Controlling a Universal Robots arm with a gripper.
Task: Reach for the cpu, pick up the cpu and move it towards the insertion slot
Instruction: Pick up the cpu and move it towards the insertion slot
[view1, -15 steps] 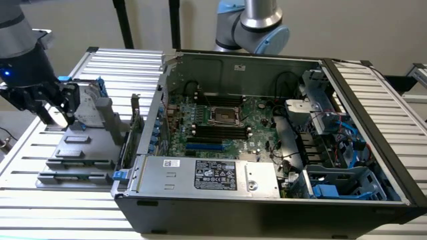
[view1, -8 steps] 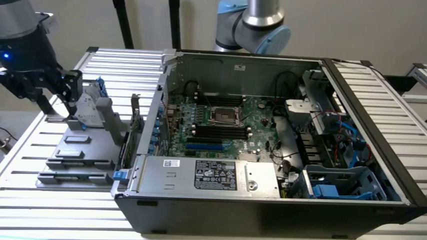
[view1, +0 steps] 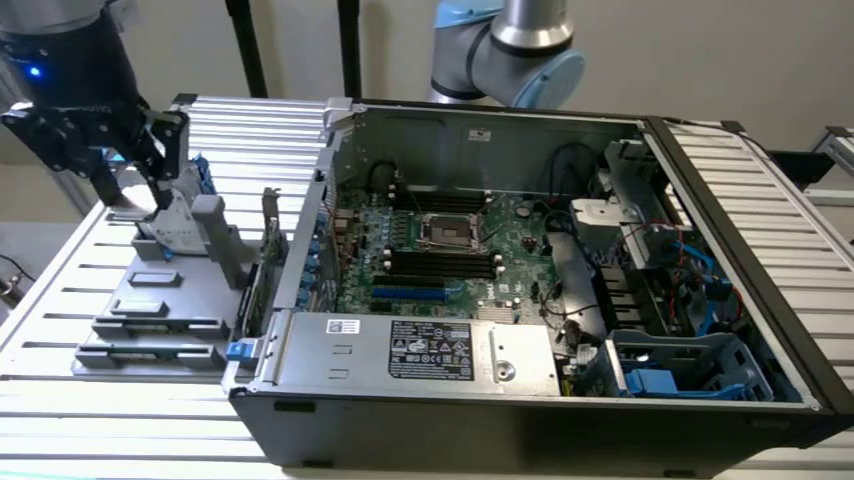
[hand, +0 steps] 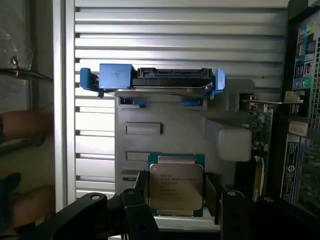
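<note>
Now, at the upper left of the exterior view, the gripper hangs over the grey tray, jaws closed on the cpu's edges, holding it up.

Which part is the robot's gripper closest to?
The cpu, the small silvery square chip. It is held in the gripper, while the bigger hard drive with blue ends sits farther along the tray.

Nothing you can read here.
Print on the cpu and the power supply label is too fine to decipher.
</note>
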